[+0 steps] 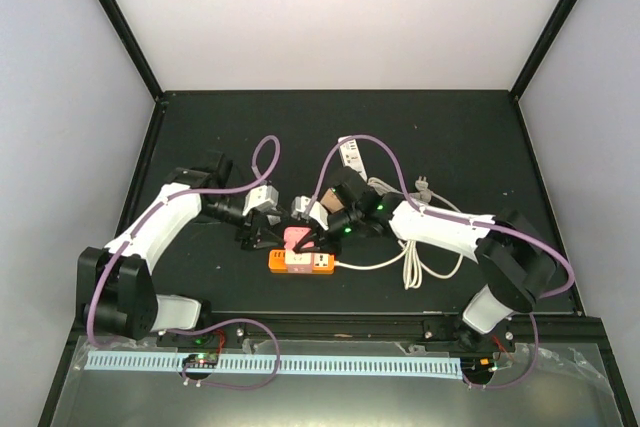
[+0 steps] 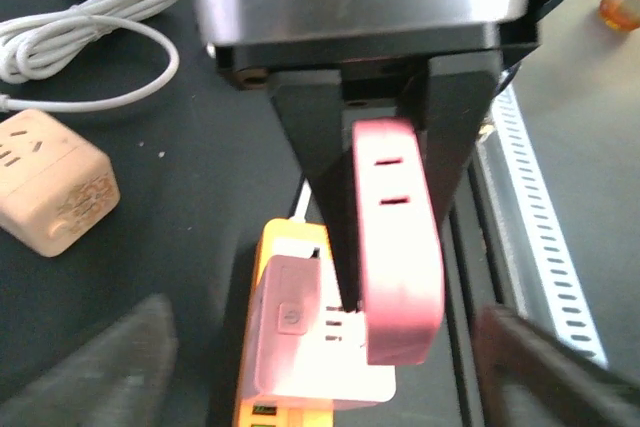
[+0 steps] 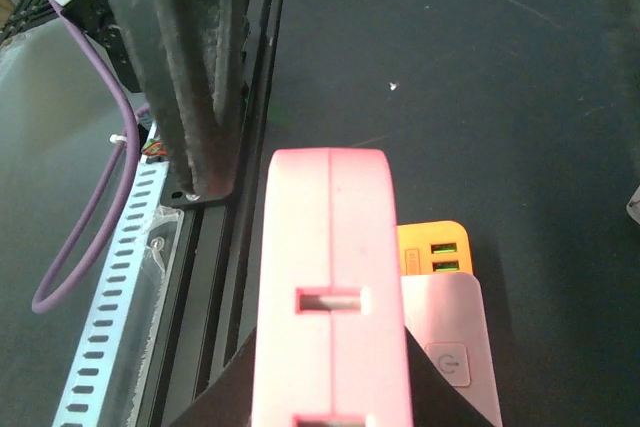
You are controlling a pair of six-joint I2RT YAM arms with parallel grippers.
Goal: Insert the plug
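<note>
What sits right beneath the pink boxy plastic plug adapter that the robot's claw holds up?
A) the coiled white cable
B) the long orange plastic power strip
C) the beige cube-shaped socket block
B: the pink plug adapter hangs just above the orange power strip; the beige cube and the white cable lie off to one side.
</note>
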